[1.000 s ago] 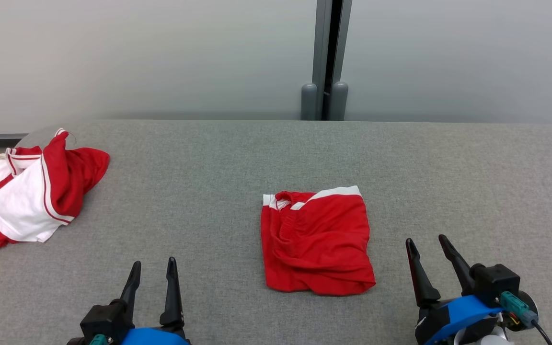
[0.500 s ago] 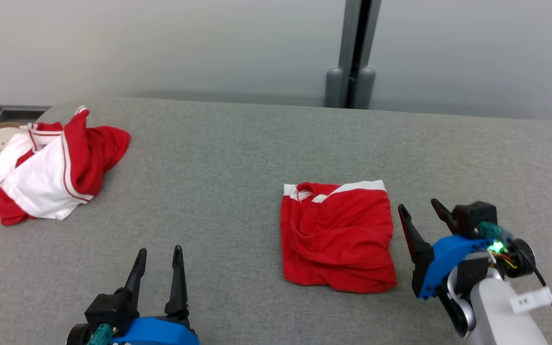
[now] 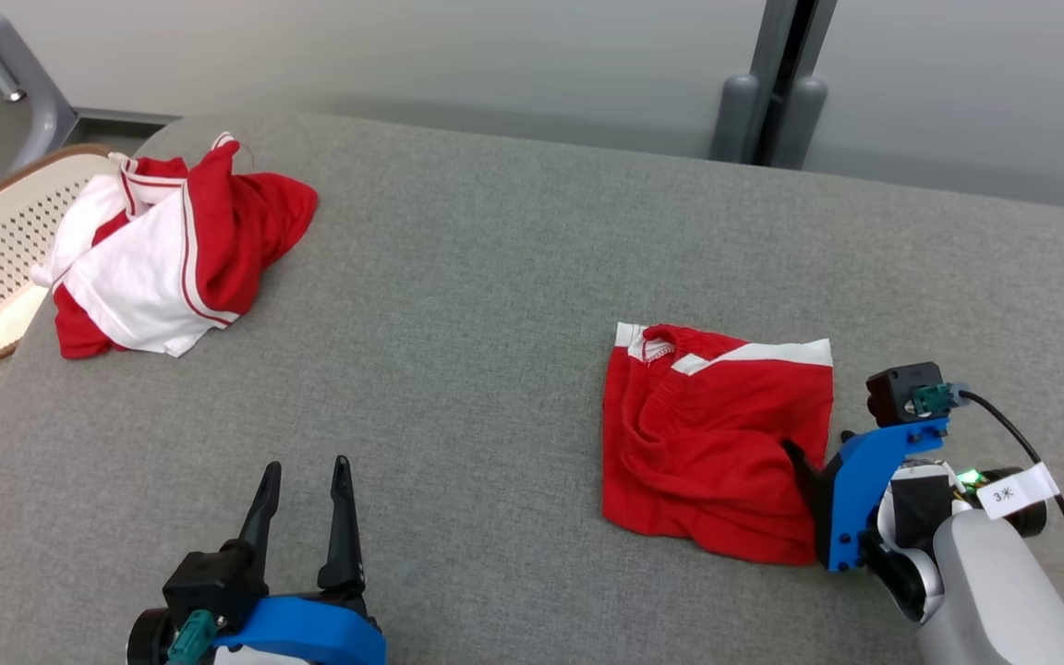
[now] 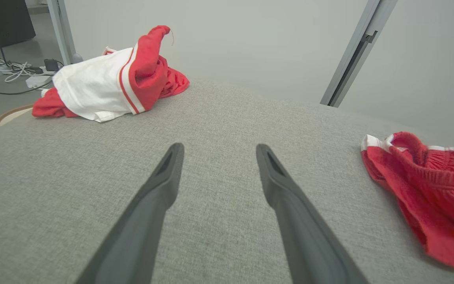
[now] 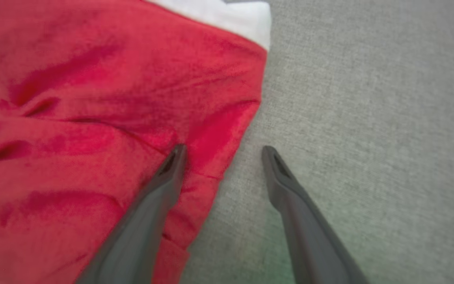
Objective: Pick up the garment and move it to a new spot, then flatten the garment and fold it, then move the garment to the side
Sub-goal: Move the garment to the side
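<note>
Now right gripper [image 5: 223,149], wide open, empty, astride right edge of red garment [image 5: 93,98]

The garment [image 3: 707,434] is red, with a white band [image 3: 786,352] along its far edge. It lies folded into a rough rectangle, flat on the grey surface [image 3: 495,277], right of the middle and towards the robot's side. Its top layer is creased. A gathered, ribbed opening [image 3: 657,344] sits at the far left corner, and the near edge is rumpled.
</note>
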{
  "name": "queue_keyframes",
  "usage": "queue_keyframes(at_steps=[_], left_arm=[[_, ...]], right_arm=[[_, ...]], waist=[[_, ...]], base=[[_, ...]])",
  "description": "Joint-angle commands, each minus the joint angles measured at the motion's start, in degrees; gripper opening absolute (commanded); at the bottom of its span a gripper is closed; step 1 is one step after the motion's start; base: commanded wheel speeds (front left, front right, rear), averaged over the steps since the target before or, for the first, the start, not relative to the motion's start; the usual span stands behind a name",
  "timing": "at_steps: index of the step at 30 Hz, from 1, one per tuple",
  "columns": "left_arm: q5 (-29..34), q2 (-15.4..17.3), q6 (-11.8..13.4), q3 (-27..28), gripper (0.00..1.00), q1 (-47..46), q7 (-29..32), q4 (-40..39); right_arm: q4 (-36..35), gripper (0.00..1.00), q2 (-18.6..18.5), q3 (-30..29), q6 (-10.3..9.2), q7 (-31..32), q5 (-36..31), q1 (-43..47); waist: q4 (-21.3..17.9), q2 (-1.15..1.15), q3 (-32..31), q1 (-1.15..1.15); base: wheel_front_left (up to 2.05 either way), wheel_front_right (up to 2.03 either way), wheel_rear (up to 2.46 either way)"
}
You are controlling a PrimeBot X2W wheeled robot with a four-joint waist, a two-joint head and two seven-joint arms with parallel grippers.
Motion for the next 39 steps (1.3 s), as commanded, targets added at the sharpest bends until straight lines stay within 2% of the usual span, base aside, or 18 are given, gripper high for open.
queue_keyframes(at_steps=[1, 2, 3, 5, 7, 11, 16, 23, 29, 34, 39], left_arm=[[0.6, 0.0, -0.1, 0.2, 1.00, -0.8, -0.3, -0.1], [0.7, 0.0, -0.1, 0.4, 1.00, -0.9, -0.3, -0.3], [1.0, 0.0, 0.0, 0.5, 1.00, -1.1, -0.3, -0.5], [1.4, 0.0, -0.1, 0.5, 1.00, -1.3, -0.3, -0.8], [1.6, 0.0, -0.3, 0.4, 1.00, -1.7, -0.3, -1.0], [2.2, 0.2, -0.7, 0.5, 1.00, -2.7, -0.3, -1.8], [3.1, 1.1, -0.7, 0.9, 1.00, -4.0, -0.3, -3.7], [4.8, 2.9, -0.7, 0.0, 1.00, -6.2, 1.1, -6.8], [6.1, 4.9, -1.3, -1.2, 1.00, -8.5, 3.9, -9.3], [6.8, 5.6, -1.8, -2.4, 1.00, -10.2, 6.1, -11.0], [7.3, 6.2, -2.1, -3.1, 1.00, -11.1, 7.4, -12.2]], right_arm=[[-0.4, 0.98, -0.3, 0.7, 0.01, 0.9, 1.0, -0.7], [-0.7, 0.69, -0.4, 1.3, 0.01, 1.2, 1.4, -0.8], [-1.0, 0.47, -0.4, 1.9, 0.01, 1.5, 2.0, -0.9], [-1.5, 0.27, -0.1, 3.0, 0.01, 1.6, 3.1, -1.2], [-2.1, 0.01, -0.3, 4.1, 0.01, 0.9, 3.7, -1.8], [-3.3, 0.00, -1.2, 6.0, 0.00, -1.7, 4.0, -3.7], [-5.2, 0.00, -2.9, 6.6, -0.01, -5.0, 4.9, -6.1], [-8.7, 0.00, -6.8, 2.8, 0.01, -8.1, 3.6, -6.9], [-9.2, 0.00, -6.3, -2.2, 0.01, -10.8, 3.3, -6.0], [-7.0, 0.00, -4.4, -6.1, 0.01, -13.5, 2.9, -7.0], [-2.8, 0.00, -5.3, -7.5, 0.00, -14.1, 2.2, -10.9]], waist=[[0.4, 0.00, 0.8, -0.01], [0.3, 0.00, 1.1, -0.01], [0.1, 0.00, 1.4, -0.01], [-0.4, 0.00, 2.0, -0.01], [-1.2, 0.00, 2.7, -0.01], [-4.0, 0.00, 4.3, -0.01], [-9.7, 0.00, 6.4, -0.01], [-19.7, 0.00, 10.1, -0.01], [-26.9, 0.00, 13.7, -0.01], [-29.0, 0.00, 15.9, -0.01], [-27.8, 0.00, 17.4, -0.01]], base=[[0.00, 0.00, 0.00], [0.00, 0.00, 0.00], [0.00, 0.00, 0.00], [0.00, 0.00, 0.00], [0.00, 0.00, 0.00], [0.00, 0.00, 0.00], [0.00, 0.00, 0.00], [0.00, 0.00, 0.00], [0.00, 0.00, 0.00], [0.00, 0.00, 0.00], [0.00, 0.00, 0.00]])
